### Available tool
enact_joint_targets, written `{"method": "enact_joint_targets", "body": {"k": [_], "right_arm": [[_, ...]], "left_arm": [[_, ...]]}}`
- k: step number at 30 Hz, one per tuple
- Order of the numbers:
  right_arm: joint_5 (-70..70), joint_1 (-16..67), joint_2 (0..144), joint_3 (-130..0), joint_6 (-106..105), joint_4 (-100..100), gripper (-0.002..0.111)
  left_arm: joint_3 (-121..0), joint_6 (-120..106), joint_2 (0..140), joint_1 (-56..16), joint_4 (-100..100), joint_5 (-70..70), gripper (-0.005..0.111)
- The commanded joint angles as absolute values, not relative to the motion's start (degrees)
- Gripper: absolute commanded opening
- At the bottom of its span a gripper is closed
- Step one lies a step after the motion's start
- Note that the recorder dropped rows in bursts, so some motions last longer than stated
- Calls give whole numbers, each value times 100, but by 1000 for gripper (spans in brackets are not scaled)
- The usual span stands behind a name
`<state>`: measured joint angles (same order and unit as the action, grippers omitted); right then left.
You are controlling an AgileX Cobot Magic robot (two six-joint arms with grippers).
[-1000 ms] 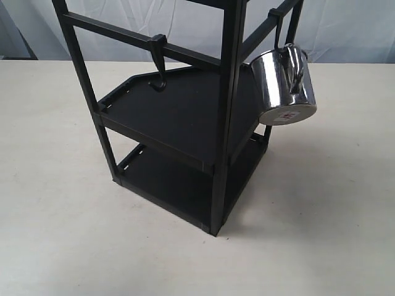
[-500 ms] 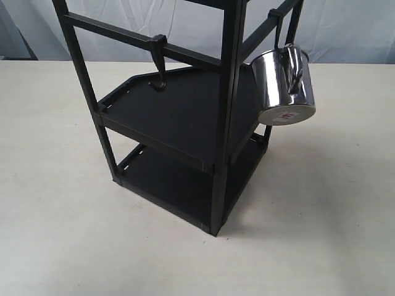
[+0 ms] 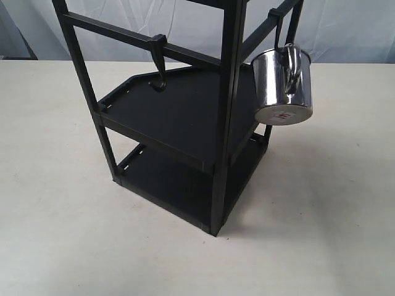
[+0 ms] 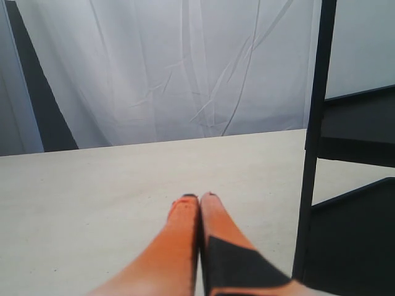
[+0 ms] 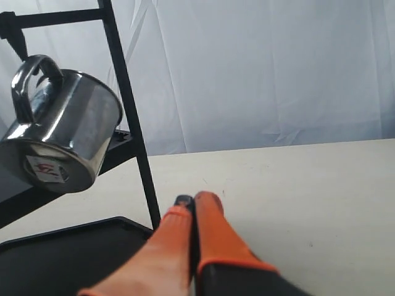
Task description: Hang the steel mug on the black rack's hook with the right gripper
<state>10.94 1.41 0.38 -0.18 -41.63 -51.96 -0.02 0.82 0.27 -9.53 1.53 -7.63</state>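
The steel mug (image 3: 283,86) hung by its handle from the hook (image 3: 279,28) on the black rack (image 3: 185,117), up off the desk (image 3: 55,185), with its bottom tipped out to the side. The right tool (image 5: 192,200) was beside the rack, well above the desk, apart from the mug, its fingers pressed together on nothing. The left tool (image 4: 199,197) was pressed together too, beside a rack post.

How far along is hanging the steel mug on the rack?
Done, it seems: the mug hangs by its handle from the slim hook on the black rack, tilted, off the table. Nothing is in hand: the right gripper is clear with fingers shut. Nothing looks left.
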Motion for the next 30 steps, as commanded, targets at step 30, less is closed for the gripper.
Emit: {"method": "enact_joint_targets", "body": {"k": [30], "right_arm": [[1721,0,0,0,-4179,-1625,-1]], "left_arm": [[0,96,0,-980,180,-732,1]]}}
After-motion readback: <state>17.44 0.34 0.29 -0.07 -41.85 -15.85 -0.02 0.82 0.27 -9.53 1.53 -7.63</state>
